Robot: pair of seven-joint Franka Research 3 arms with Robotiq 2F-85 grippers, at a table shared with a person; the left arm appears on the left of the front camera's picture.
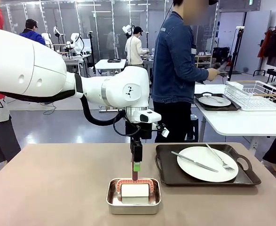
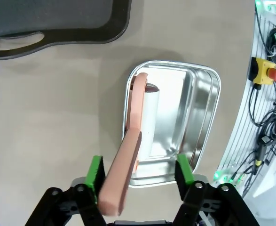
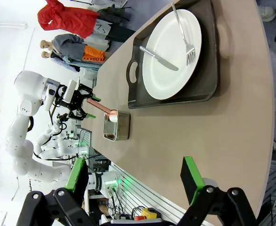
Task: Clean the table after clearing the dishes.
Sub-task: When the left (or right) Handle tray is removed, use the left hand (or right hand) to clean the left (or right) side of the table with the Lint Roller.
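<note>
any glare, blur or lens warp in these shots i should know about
Front view: the left arm is bright and looms large near the lens. Left wrist view: the steel pan glints, and the pink handle goes soft close up. Right wrist view: the table edge bows, and the background at picture left washes out white.

Table top [image 1: 58, 179] recorded as plain matte beige-brown, no pattern. Tray [image 1: 165, 173] noted as dark brown; plate [image 1: 204, 172] plain white; fork [image 1: 219, 157] and knife [image 1: 194, 161] silver-grey. Pan [image 1: 112, 201] logged as bright silver steel; the block [image 1: 135, 190] in it white, its handle [image 2: 123, 179] salmon-pink. Left gripper [image 2: 138, 168] and right gripper [image 3: 134, 170] recorded as black with bright green pads [image 2: 96, 169]. Arm [image 1: 25, 66] noted as glossy white, its cable [image 1: 93, 120] black. Person's jacket [image 1: 175, 56] seen as denim blue, trousers [image 1: 173, 120] black.
</note>
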